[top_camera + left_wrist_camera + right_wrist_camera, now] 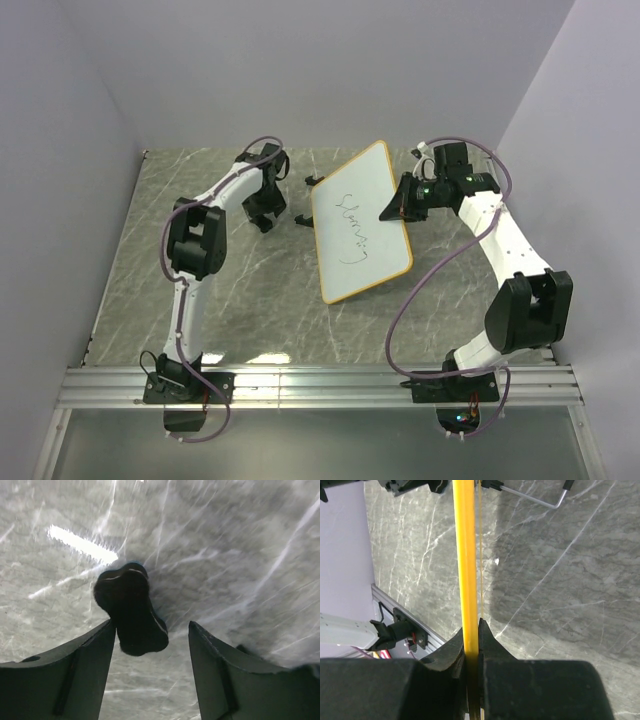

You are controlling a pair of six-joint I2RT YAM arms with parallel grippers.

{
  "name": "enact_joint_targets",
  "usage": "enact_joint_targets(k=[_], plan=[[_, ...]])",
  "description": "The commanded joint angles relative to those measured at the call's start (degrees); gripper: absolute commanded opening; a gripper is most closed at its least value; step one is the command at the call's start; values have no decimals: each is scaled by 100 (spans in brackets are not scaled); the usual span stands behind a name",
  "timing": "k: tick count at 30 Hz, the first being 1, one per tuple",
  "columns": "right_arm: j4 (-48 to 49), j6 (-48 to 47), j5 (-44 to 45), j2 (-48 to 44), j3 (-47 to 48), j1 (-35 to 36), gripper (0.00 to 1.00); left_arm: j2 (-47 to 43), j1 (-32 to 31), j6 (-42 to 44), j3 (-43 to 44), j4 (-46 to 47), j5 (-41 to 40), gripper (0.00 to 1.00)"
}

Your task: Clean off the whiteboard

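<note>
1. The whiteboard (362,225) reads as a thin, rigid panel, probably light. Its glossy face is likely slippery, so the frame is the better place to hold it. A hard wipe far from the held edge could flex or swing it.
2. The right gripper (398,205) has taken it just there. In the right wrist view the gripper (472,630) is clamped on the orange-yellow frame (466,555), seen edge-on, with the worktop (560,580) visible on both sides of it.
3. The board sits in the centre of the top view, tilted, with its right edge at the gripper. I cannot tell whether its far edge rests on the worktop.
4. It is a white rectangle with rounded corners and a thin orange-tan border. Black scribbles (350,212) run along the middle of it, and small black clips (303,218) stick out from its left edge.
5. The left gripper (265,215) is left of the board, apart from it. In the left wrist view its fingers (75,670) are spread wide over a dark, bow-tie-shaped eraser (131,609). That view is blurred and shows no contact, and the eraser seems to lie on the worktop.
</note>
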Motion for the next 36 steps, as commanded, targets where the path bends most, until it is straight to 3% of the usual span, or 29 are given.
enact_joint_targets(k=[1,4,5,10,11,14,15,16,18,19,22,23,25,26,28,29,31,33,36], plan=[[-240,-81,118,-126,-64,1,0,163,10,-228,338,-557,-268,65],[-257,-116,153,-47,-3,-8,0,-73,19,-132,-329,-242,56,47],[-257,-143,162,6,32,-8,0,-240,19,-79,-505,20,309,33],[-275,-178,206,85,85,1,0,-478,80,123,-1192,339,952,27],[-275,-187,223,103,94,1,0,-566,98,184,-1262,426,1119,21],[-310,-204,250,94,103,-8,0,-1291,203,387,-1954,1618,2505,7],[-327,-213,276,85,111,1,0,-1618,247,370,-2653,2840,3083,7],[-354,-204,302,76,111,1,0,-1952,369,74,-3034,3409,3942,8],[-398,-231,346,33,111,1,0,-2761,598,-506,-4251,4622,4703,7],[-415,-231,373,24,103,-8,0,-2964,886,-1371,-4729,6107,5394,8],[-442,-248,408,-29,76,1,0,-3361,1388,-2588,-6155,7777,5987,35],[-442,-248,417,-55,68,-8,0,-3379,1469,-2688,-6367,7940,6094,52],[-433,-248,426,-73,50,1,0,-3370,1618,-2952,-6859,8508,6348,62],[-433,-248,434,-82,50,-8,0,-3396,1636,-3022,-6991,8556,6506,74],[-424,-248,461,-91,59,1,0,-3466,1663,-2901,-7168,8408,6517,88],[-433,-257,469,-91,59,1,0,-3571,1663,-2726,-7142,7702,6421,99],[-433,-257,487,-99,85,-8,0,-3721,1654,-1857,-6810,6673,6158,99],[-415,-257,505,-99,76,-8,0,-3984,1645,-937,-6265,4994,5465,99],[-354,-248,496,-134,6,1,0,-4415,1654,-458,-5685,3795,4570,99]])
